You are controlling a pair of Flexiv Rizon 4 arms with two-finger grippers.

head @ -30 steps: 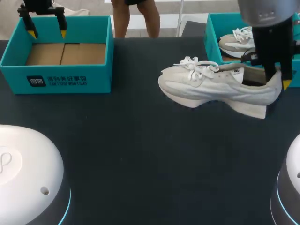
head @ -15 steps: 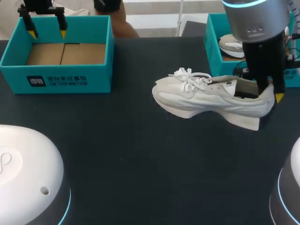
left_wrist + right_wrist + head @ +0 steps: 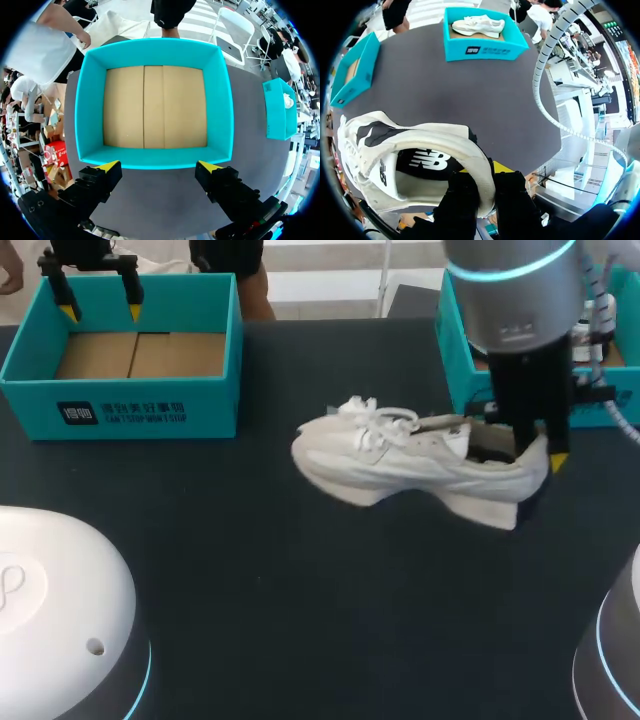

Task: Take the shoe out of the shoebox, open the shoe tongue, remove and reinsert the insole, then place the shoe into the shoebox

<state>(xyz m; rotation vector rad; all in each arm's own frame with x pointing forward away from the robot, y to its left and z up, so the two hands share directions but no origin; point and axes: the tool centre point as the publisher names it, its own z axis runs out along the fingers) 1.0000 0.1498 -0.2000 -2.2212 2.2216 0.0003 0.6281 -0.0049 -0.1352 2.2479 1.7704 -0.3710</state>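
A white sneaker (image 3: 400, 462) hangs well above the dark table, toe to the left and laces loose. My right gripper (image 3: 541, 452) is shut on its heel collar, one finger inside the shoe and one outside. In the right wrist view the shoe (image 3: 390, 160) fills the space ahead of the right gripper (image 3: 482, 176), with the dark insole showing. My left gripper (image 3: 98, 298) stands open at the far left above an empty teal shoebox (image 3: 120, 405). In the left wrist view that shoebox (image 3: 155, 161) lies ahead of the left gripper (image 3: 159, 169), showing only its cardboard floor.
A second teal shoebox (image 3: 485, 49) at the far right holds another white sneaker (image 3: 476, 25). In the head view my right arm hides most of this box (image 3: 458, 360). Bare dark table lies between the two boxes and toward the front.
My right arm has carried the sneaker leftward and a little toward the front of the table. The left arm has not moved.
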